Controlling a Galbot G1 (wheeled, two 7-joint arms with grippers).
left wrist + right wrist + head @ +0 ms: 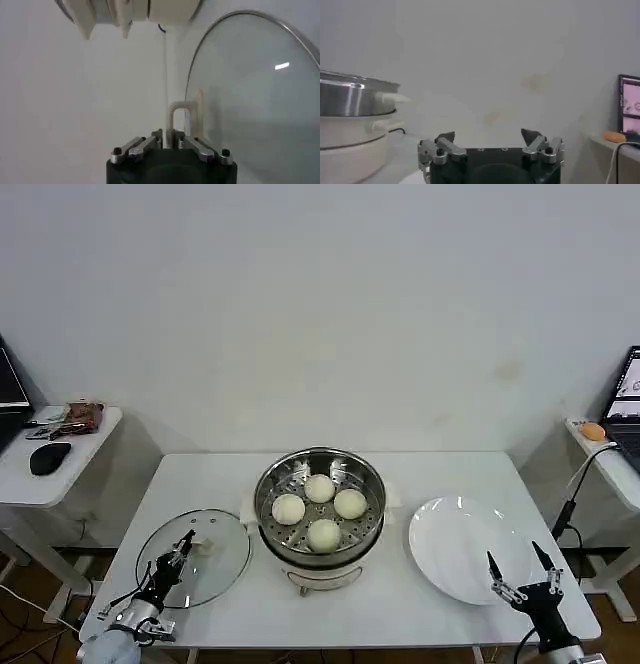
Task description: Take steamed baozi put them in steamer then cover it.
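Several creamy-white steamed baozi (319,488) sit on the perforated tray of the shiny steamer (268,484) at the middle of the white table. The pot stands uncovered. The glass cover (225,569) lies flat on the table to its left. My left gripper (183,546) is over the cover, shut on its pale cream handle (183,112); in the left wrist view one leg of the handle runs between the closed fingers of this gripper (167,134). My right gripper (520,562) is open at the front right with nothing in it, and the steamer (350,97) stands off to its side.
A flat white plate (455,544) lies right of the steamer, under the right gripper. A side desk (40,484) with a black mouse stands at the left. Another desk at the right holds a laptop (625,409), with a cable (572,509) hanging by the table's corner.
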